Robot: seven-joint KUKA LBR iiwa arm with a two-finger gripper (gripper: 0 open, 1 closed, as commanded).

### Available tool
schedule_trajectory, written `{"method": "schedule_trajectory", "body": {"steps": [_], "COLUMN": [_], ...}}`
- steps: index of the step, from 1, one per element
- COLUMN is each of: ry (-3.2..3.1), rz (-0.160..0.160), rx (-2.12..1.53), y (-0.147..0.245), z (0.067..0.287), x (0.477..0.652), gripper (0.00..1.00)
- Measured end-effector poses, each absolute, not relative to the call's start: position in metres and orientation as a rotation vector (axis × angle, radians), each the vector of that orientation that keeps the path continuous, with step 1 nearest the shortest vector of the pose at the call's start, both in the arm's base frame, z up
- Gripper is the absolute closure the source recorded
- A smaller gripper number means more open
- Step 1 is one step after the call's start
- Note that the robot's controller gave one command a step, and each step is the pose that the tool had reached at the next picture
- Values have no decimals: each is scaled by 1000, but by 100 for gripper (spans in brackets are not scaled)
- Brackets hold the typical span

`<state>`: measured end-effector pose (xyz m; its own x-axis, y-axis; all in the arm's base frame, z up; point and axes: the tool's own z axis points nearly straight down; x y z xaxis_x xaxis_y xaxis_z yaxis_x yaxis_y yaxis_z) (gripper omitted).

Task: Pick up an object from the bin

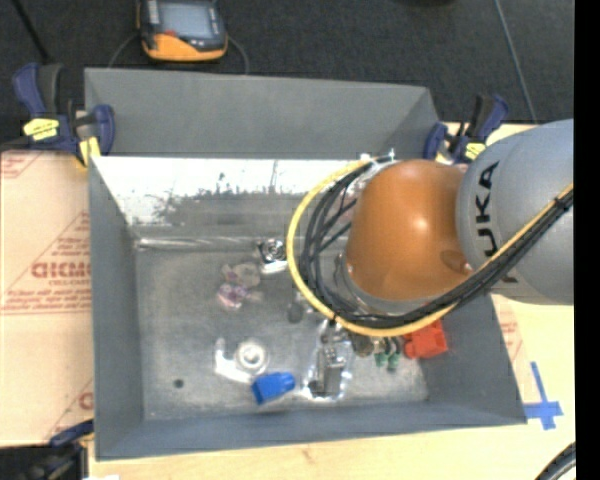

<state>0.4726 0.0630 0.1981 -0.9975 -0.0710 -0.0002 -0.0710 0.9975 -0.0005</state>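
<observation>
Now the gripper sits low near the bin's front wall, blue block just beside it, red piece nearby, grip open or clenched, can't tell.

The matt grey metal bin looks scuffed, with a smooth blue plastic block just left of the shiny metal claw and a smooth red-orange plastic block just right.

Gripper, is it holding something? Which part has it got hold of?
It cannot be told. The gripper is low near the front of the bin, beside a small blue piece, but no hold is visible.
</observation>
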Motion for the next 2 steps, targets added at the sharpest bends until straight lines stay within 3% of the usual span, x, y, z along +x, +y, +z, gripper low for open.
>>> {"method": "schedule_trajectory", "body": {"steps": [1,2], "ry": [3131,3057], "rz": [2,-1], "rx": [-275,-626], "y": [118,66], "z": [91,79], "x": [475,478], "gripper": [0,0]}}
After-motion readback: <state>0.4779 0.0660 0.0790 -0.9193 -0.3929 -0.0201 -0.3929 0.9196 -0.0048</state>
